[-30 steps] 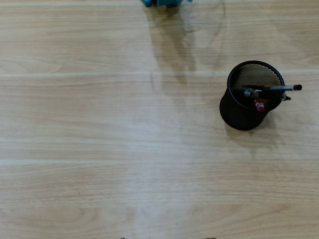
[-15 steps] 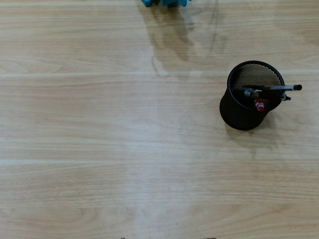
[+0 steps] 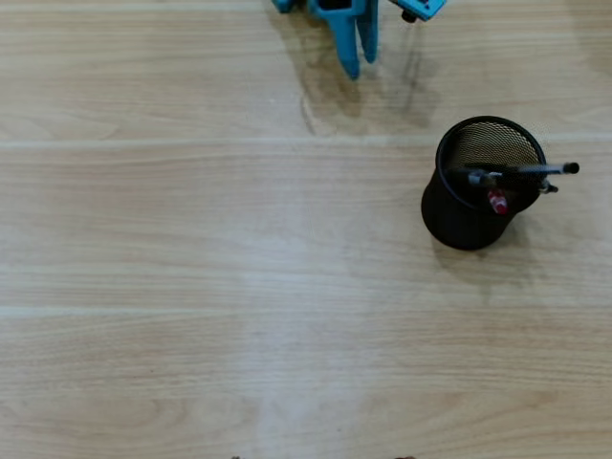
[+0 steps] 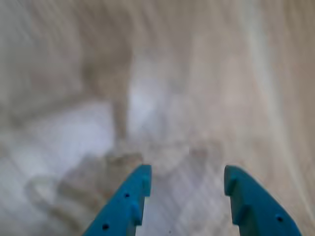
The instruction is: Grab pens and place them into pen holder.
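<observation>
The pens [image 3: 516,174] sit inside the pen holder [image 3: 464,225], which stands at the right of the wooden desk [image 3: 191,287] in the overhead view. The blue end effector [image 4: 186,178] hangs far off at the top edge, fingers apart and empty.

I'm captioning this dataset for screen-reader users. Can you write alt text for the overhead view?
A round black mesh pen holder stands at the right of a light wooden table, with several pens leaning inside it, one with a red part. At the top edge, the tip of a blue gripper reaches into view, holding nothing, well apart from the holder.
</observation>
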Available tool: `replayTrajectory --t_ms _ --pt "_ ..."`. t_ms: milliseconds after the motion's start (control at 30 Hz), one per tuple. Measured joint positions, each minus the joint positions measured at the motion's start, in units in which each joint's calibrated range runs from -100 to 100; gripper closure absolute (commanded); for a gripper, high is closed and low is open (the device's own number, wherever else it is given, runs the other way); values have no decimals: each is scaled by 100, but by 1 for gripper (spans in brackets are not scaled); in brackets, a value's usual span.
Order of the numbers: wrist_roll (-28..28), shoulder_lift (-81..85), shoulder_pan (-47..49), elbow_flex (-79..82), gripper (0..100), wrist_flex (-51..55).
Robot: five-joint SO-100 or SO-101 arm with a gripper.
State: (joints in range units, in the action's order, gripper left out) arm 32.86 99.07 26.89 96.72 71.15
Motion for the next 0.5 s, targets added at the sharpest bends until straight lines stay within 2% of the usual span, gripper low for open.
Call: replayTrajectory --t_ms 133,500 --pt "276 0 34 212 83 198" --pt "282 0 0 212 83 293"
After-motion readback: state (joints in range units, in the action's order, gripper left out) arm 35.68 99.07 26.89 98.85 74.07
